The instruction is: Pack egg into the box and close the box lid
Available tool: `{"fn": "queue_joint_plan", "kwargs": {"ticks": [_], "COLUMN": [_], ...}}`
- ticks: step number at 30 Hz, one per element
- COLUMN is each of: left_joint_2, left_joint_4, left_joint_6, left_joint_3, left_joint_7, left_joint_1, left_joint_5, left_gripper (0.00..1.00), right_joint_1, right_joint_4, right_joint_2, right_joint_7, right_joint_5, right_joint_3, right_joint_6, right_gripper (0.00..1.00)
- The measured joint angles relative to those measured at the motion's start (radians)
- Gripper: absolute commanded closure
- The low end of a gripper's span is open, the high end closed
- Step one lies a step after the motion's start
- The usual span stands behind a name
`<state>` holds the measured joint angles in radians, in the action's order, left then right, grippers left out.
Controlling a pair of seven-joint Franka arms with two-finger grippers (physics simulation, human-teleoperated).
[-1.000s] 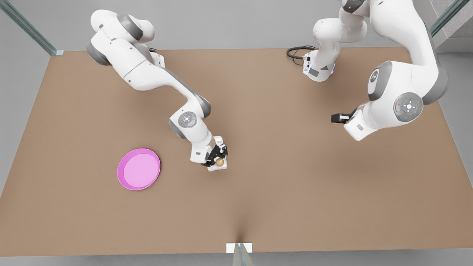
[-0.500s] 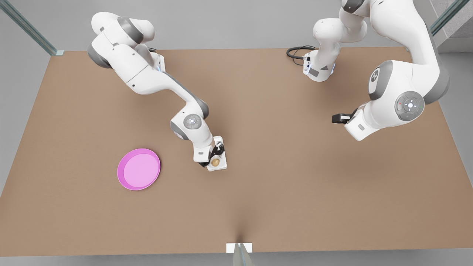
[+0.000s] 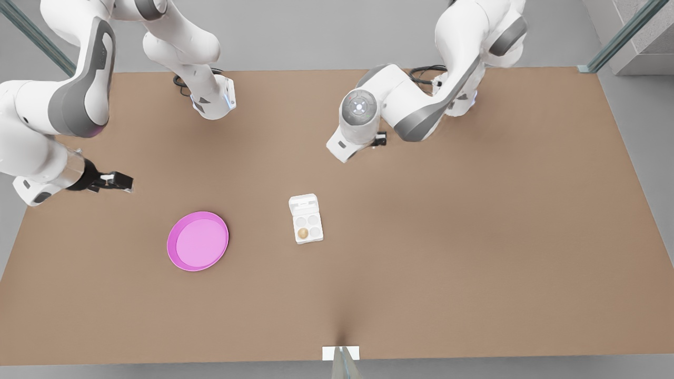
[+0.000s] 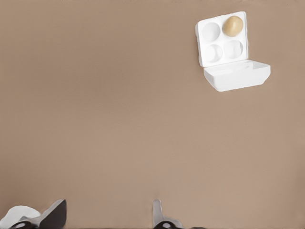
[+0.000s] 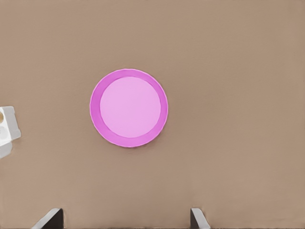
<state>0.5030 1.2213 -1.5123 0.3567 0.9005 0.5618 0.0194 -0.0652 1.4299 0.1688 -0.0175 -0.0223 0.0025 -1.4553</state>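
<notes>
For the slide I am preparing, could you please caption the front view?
Egg seated in the open carton, lid still up, pink plate beside it; both arms pulled back.

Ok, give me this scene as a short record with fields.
egg: in one cup of the box, far from the hinge
box lid: open
pink plate: on the table, to the front view's left of the box
left end effector: open, beyond the lid, apart from it
right end effector: open, near the plate
remaining: close the lid
</notes>
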Motion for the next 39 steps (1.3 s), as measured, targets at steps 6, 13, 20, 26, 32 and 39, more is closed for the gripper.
{"fn": "queue_joint_plan", "kwargs": {"ticks": [6,13,20,26,32,39], "left_joint_2": [0.189,0.277,0.348,0.396,0.408,0.419], "left_joint_4": [0.009,0.009,0.009,-0.002,-0.003,-0.018], "left_joint_6": [-0.234,-0.387,-0.575,-0.655,-0.716,-0.759], "left_joint_3": [-0.001,-0.008,-0.01,-0.022,-0.022,-0.036], "left_joint_7": [0.067,0.054,0.055,0.065,0.07,0.063], "left_joint_1": [0.068,0.098,0.127,0.124,0.115,0.113], "left_joint_5": [0.02,0.033,0.003,-0.023,-0.024,-0.022], "left_gripper": [0.64,0.77,0.77,0.77,0.77,0.76], "right_joint_1": [-0.002,0.007,-0.01,-0.008,-0.01,-0.012], "right_joint_4": [0.034,0.04,0.056,0.063,0.063,0.026], "right_joint_2": [-0.024,-0.021,-0.02,-0.02,-0.018,-0.019], "right_joint_7": [0.1,0.1,0.099,0.092,0.088,0.059], "right_joint_5": [0.036,0.019,-0.011,-0.011,-0.013,-0.005], "right_joint_3": [0.036,0.04,0.038,0.035,0.034,0.033], "right_joint_6": [-0.08,-0.124,-0.134,-0.145,-0.15,-0.141], "right_gripper": [0.0,0.0,0.0,0.0,0.0,0.0]}}
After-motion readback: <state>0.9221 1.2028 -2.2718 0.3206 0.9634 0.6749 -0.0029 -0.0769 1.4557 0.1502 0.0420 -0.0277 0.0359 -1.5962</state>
